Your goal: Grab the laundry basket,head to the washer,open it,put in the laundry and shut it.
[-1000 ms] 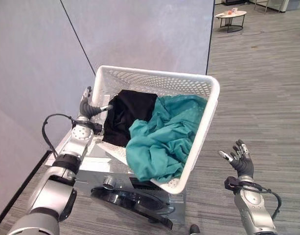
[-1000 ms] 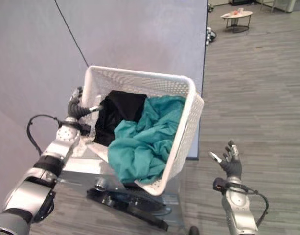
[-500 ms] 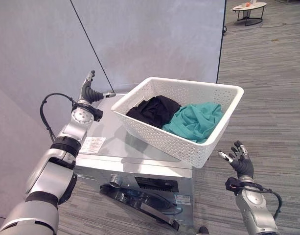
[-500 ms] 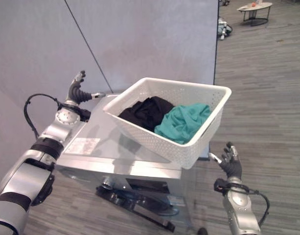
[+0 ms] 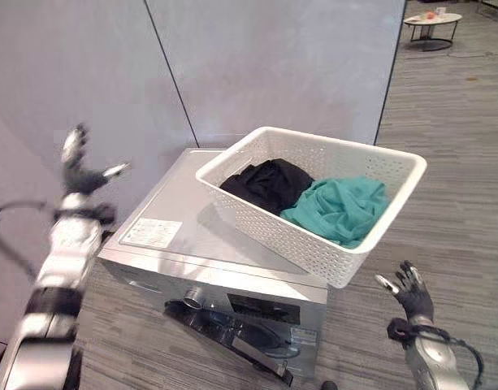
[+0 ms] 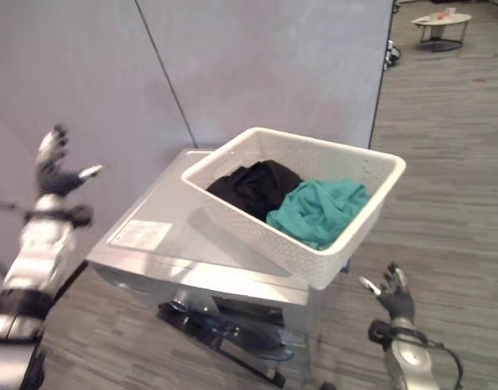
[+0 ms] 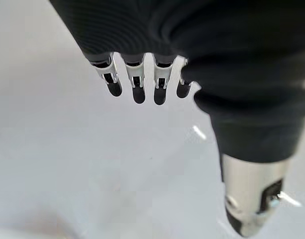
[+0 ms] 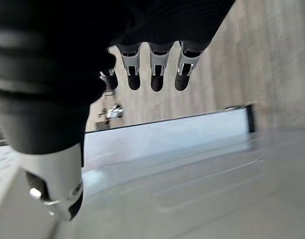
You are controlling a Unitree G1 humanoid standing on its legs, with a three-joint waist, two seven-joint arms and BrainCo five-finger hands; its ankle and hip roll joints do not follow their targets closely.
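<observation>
Basket (image 5: 338, 260) on washer (image 5: 175, 236), btwn both open hands, untouched

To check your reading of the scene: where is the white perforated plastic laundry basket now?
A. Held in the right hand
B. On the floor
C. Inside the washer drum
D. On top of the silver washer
D: the white perforated plastic laundry basket rests on the silver washer's top, and both hands are away from it.

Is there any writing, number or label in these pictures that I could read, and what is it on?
White sticker on top of the washer: print too small to read.
Small label on the washer's front panel: too small to read.
Laundry basket: no writing visible.
</observation>
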